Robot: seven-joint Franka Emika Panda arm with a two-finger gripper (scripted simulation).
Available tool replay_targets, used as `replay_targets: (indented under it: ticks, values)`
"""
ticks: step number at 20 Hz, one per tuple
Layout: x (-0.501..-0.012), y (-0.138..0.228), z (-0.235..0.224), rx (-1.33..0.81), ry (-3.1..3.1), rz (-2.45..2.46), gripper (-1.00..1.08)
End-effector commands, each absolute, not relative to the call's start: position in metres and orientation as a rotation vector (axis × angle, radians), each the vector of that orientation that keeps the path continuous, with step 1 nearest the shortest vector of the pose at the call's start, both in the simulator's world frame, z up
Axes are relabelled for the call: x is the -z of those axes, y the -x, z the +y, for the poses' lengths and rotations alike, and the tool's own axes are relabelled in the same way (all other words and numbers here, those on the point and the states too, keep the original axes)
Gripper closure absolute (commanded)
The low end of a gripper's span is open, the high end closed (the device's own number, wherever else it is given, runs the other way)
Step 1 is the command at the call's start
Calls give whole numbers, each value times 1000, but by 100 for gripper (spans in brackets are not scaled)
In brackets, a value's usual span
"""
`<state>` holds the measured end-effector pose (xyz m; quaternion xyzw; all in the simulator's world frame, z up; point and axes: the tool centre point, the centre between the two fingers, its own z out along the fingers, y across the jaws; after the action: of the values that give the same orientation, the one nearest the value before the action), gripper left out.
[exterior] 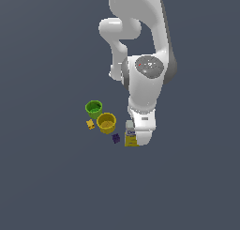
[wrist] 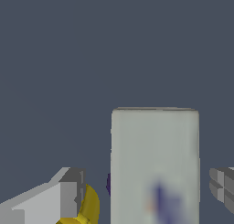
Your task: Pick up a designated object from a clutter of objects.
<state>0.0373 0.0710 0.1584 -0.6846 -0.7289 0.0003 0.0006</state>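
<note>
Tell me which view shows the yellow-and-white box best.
The wrist view: the box fills the frame, pale face with blurred blue marking, between the gripper fingers. The exterior view shows only a small sliver beside the arm.

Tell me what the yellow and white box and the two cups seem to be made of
The box looks like printed cardboard: flat matte faces, crisp edges, blurred blue lettering on white. The green cup and yellow cup look like plastic: solid uniform colour, thin rims, little shine. These are simulator renders, so the materials are only a guess.
</note>
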Motion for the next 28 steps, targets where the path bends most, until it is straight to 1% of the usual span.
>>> replay_targets:
  ticks: [1, 3, 4, 18, 23, 28]
  values:
    - [-153, -38, 71, 0, 2150, -2290, -92]
    - [-152, -38, 71, 0, 2150, -2290, -92]
    - [-152, -38, 71, 0, 2150, -2290, 108]
    - [-156, -37, 69, 0, 2150, -2291, 108]
    - [-171, -31, 62, 0, 2150, -2291, 108]
    - [-198, -21, 50, 1, 2150, -2291, 108]
